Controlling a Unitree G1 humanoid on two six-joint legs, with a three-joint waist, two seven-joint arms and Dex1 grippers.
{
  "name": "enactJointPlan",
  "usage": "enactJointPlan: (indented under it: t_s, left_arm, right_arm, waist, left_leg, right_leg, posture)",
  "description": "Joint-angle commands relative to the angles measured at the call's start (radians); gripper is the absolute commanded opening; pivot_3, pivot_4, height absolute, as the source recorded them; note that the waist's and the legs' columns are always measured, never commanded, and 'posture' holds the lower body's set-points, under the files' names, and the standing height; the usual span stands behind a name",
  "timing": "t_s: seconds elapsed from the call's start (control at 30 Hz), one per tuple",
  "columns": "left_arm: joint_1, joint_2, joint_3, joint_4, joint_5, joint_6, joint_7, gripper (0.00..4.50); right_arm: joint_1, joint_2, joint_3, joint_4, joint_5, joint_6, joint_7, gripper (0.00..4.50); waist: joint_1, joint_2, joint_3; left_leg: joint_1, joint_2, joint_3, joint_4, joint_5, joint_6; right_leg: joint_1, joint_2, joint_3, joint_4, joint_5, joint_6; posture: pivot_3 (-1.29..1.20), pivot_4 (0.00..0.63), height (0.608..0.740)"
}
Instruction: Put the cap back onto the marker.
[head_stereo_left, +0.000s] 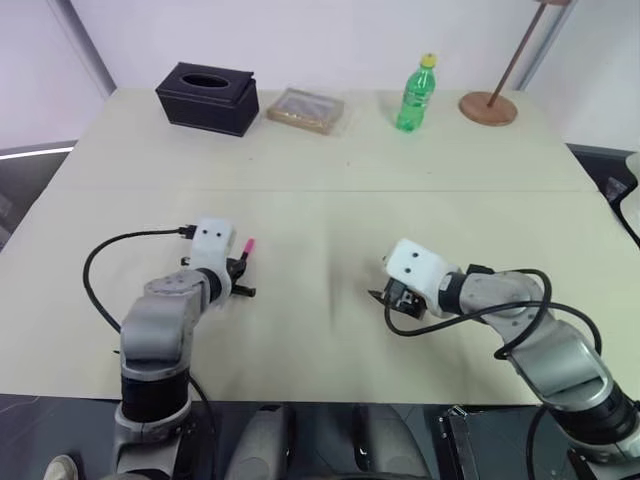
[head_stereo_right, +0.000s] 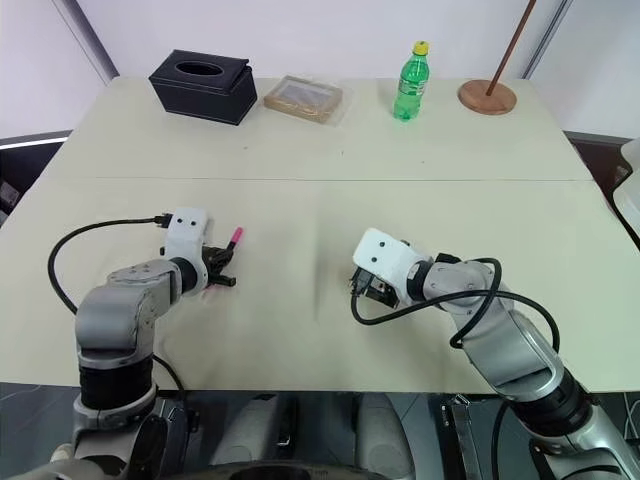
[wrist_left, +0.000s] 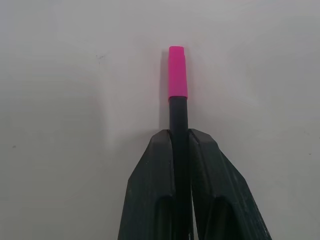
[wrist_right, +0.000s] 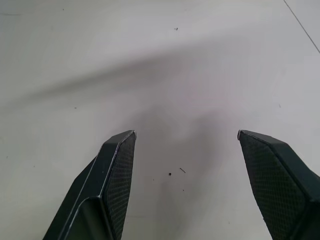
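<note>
The black marker (wrist_left: 178, 117) sticks out forward from between the fingers of my left gripper (wrist_left: 180, 134), which is shut on its barrel. The bright pink cap (wrist_left: 177, 71) sits on the marker's far end, in line with the barrel. In the head views the cap (head_stereo_left: 247, 245) shows just past the left gripper (head_stereo_left: 238, 272), low over the left part of the table (head_stereo_left: 320, 210). My right gripper (wrist_right: 185, 134) stands partly open over bare tabletop with nothing between its fingers; it hovers right of centre (head_stereo_left: 393, 298), well apart from the marker.
Along the table's far edge stand a black tissue box (head_stereo_left: 208, 97), a flat clear-wrapped packet (head_stereo_left: 305, 110), a green bottle (head_stereo_left: 416, 95) and a round wooden stand base (head_stereo_left: 488, 107). A black cable (head_stereo_left: 105, 265) loops beside the left arm.
</note>
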Motion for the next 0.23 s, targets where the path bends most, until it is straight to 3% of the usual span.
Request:
enactJointPlan:
  t_s: [0.03, 0.2, 0.23]
  left_arm:
    - [0.005, 0.011, 0.022, -0.049, -0.032, 0.010, 0.013, 1.71]
    - [0.038, 0.057, 0.020, -0.107, -0.071, -0.027, 0.016, 4.36]
    - [0.049, 0.063, 0.025, -0.130, -0.077, -0.038, 0.018, 4.44]
  right_arm:
    - [-0.015, 0.001, -0.002, -0.018, 0.014, -0.017, -0.013, 3.36]
    - [-0.010, 0.007, 0.003, -0.019, 0.022, -0.018, -0.027, 3.36]
    - [-0.010, 0.008, 0.005, -0.018, 0.024, -0.020, -0.028, 3.36]
  waist:
    - [0.000, 0.000, 0.000]
    - [0.000, 0.000, 0.000]
    - [0.000, 0.000, 0.000]
  left_leg:
    - [0.000, 0.000, 0.000, 0.000, 0.000, 0.000]
    - [0.000, 0.000, 0.000, -0.001, 0.000, 0.000]
    - [0.000, 0.000, 0.000, -0.001, 0.000, 0.000]
  right_leg:
    - [0.000, 0.000, 0.000, 0.000, 0.000, 0.000]
    - [0.000, -0.001, 0.000, 0.000, 0.000, 0.000]
    - [0.000, -0.001, 0.000, 0.000, 0.000, 0.000]
  posture:
    - [0.00, 0.150, 0.740]
    - [0.00, 0.150, 0.740]
    - [0.00, 0.150, 0.740]
